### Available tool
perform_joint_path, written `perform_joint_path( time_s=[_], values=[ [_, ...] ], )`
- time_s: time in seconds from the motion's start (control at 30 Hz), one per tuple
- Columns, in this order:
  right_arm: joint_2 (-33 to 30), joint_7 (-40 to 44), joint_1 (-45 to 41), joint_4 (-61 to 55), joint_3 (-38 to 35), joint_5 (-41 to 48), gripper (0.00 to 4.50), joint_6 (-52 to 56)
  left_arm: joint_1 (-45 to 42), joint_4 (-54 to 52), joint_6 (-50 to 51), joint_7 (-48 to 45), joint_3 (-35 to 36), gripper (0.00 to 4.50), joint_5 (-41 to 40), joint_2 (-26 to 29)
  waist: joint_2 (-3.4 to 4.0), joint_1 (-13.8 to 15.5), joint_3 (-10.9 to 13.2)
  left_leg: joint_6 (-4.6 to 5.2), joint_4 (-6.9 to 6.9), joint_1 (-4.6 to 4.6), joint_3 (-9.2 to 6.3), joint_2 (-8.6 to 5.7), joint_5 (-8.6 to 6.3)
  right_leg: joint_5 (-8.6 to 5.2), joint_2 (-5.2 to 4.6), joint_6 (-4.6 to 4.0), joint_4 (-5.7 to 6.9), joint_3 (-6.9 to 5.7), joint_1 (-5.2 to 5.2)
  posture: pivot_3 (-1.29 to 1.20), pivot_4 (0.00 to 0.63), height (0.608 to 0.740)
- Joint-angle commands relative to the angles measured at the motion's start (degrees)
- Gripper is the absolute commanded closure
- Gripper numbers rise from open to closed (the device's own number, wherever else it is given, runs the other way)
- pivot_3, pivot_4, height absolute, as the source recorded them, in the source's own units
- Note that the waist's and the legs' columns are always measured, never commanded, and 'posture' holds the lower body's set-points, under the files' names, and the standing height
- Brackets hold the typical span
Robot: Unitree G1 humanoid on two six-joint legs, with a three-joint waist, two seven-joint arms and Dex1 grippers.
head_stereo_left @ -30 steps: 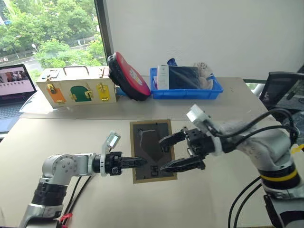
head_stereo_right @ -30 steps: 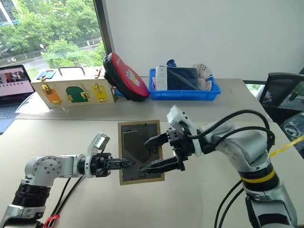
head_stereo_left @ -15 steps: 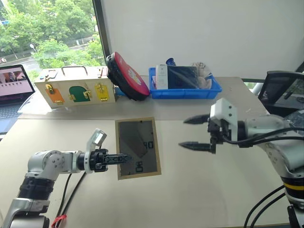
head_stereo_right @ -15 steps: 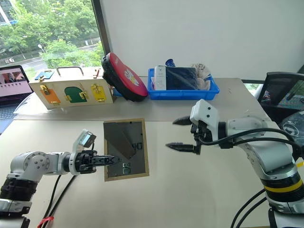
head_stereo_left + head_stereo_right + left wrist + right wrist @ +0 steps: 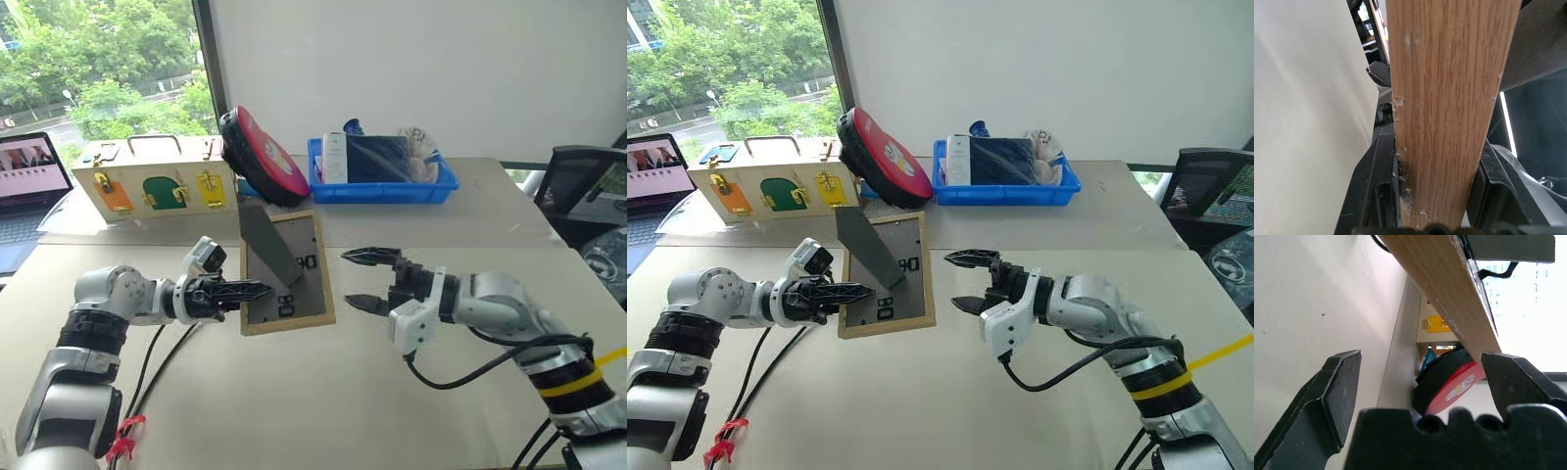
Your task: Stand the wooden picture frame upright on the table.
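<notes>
Left eye view: left pincer point(image 5: 257, 290) level (gripping wooden picture frame point(image 5: 294, 279)).

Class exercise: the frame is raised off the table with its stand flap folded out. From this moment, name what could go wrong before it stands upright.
1. The left end effector pinches only the wooden picture frame by one side edge; it might pivot or slip.
2. The right end effector is open and apart from it, so nothing steadies the other side.
3. The stand flap could fold on the table.
</notes>
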Motion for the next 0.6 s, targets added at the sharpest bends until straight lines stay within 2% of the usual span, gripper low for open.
perform_joint_path(
  time_s=[0.03,0.1,0.17,0.2,0.37,0.43,0.5,0.6],
  values=[
    [1.9,-3.7,-3.5,1.8,0.5,-2.3,0.02,-4.9,-2.5,-1.0,1.4,-2.1,0.4,3.34,-0.6,-0.3,0.0,0.1,0.0,0.0,0.01,0.01,-0.02,0.0,0.0,0.0,0.01,0.0,0.03,-0.01,0.0,0.0,0.15,0.719],
    [2.7,-4.9,-4.5,2.9,0.6,-3.5,0.02,-6.4,-2.6,-1.5,1.2,-2.3,-0.3,3.34,-0.1,-0.4,0.0,0.2,0.0,-0.03,0.02,0.01,-0.03,0.0,0.02,0.0,0.0,0.0,0.06,-0.02,0.01,0.0,0.15,0.719],
    [3.7,-7.2,-5.8,3.9,0.3,-5.0,0.53,-8.0,-2.5,-1.9,1.2,-2.4,-0.7,3.34,0.1,-0.6,0.0,0.2,0.0,-0.04,0.03,0.01,-0.03,0.0,0.03,0.0,-0.01,0.0,0.06,-0.02,0.03,0.0,0.15,0.719],
    [4.1,-8.4,-6.2,4.3,0.2,-5.9,0.64,-8.6,-2.6,-1.9,1.2,-2.4,-0.8,3.34,0.1,-0.7,0.0,0.2,0.0,-0.04,0.04,0.01,-0.03,-0.01,0.03,0.0,-0.01,0.0,0.06,-0.02,0.04,0.0,0.15,0.719],
    [5.3,-11.2,-7.1,6.4,1.0,-8.9,2.44,-10.1,-2.6,-2.7,-0.1,-3.2,-1.9,3.34,1.5,-0.9,0.0,0.2,0.0,-0.05,0.06,0.02,-0.05,-0.01,0.04,0.0,-0.01,0.0,0.08,-0.04,0.05,0.0,0.15,0.719],
    [5.7,-11.9,-7.4,7.1,1.2,-9.8,2.99,-10.3,-2.8,-2.5,-0.8,-3.5,-1.7,3.34,1.8,-1.1,0.01,0.2,0.0,-0.05,0.05,0.02,-0.05,-0.01,0.04,0.0,-0.01,0.0,0.1,-0.04,0.05,0.0,0.15,0.719],
    [6.0,-12.5,-7.5,7.5,1.2,-10.4,3.05,-10.5,-2.8,-2.4,-1.2,-3.7,-1.5,3.34,2.1,-1.3,0.01,0.2,0.0,-0.06,0.06,0.03,-0.08,-0.01,0.04,0.0,0.0,-0.01,0.12,-0.06,0.05,0.0,0.15,0.719],
    [6.0,-12.9,-6.9,7.8,1.0,-10.1,3.09,-10.2,-0.9,-5.8,-7.3,-6.6,-2.3,3.34,3.9,-0.2,0.01,0.1,0.0,-0.06,0.05,0.05,-0.09,-0.01,0.05,0.0,0.0,-0.01,0.15,-0.06,0.05,0.0,0.15,0.719]
  ],
)
